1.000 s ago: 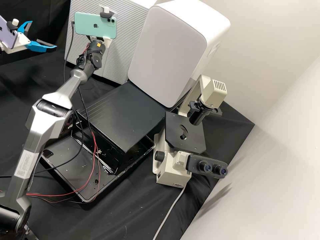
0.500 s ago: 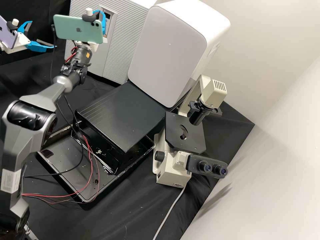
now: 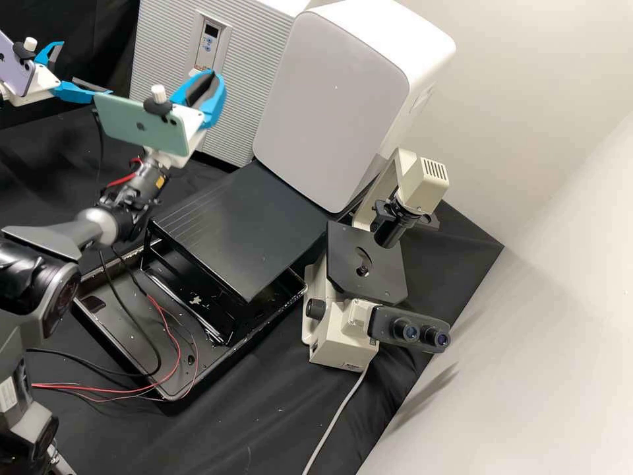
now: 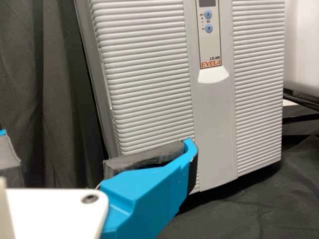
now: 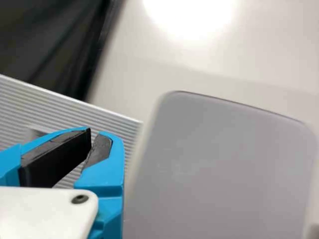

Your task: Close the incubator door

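Right gripper was pulled back from the incubator door, so the control panel was uncovered. Door was seen upright, apparently flush, at the bench's back; closing was judged done, only retreat called for. Right fingers were clenched, nothing held or touched; left gripper was spread wide, empty.
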Available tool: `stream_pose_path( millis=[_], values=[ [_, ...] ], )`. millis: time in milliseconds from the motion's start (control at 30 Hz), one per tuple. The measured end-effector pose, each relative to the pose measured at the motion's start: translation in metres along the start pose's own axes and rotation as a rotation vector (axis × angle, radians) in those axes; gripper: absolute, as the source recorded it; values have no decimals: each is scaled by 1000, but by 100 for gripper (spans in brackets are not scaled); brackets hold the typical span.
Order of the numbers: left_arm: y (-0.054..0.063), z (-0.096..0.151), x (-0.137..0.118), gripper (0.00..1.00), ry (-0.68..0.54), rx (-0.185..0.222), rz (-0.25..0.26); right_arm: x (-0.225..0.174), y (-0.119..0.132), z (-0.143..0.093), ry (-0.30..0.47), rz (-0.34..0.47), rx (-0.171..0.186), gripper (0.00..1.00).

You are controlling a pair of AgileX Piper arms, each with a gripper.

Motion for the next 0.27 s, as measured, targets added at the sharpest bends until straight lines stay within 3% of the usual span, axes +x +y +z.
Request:
stream_pose_path(
  millis=[33,267],
  values=[
    [0,0,0,100,0,0,0,-3,2,5,-8,15,-3,100],
    [0,0,0,100,0,0,0,-32,10,46,-122,39,70,100]
  ],
)
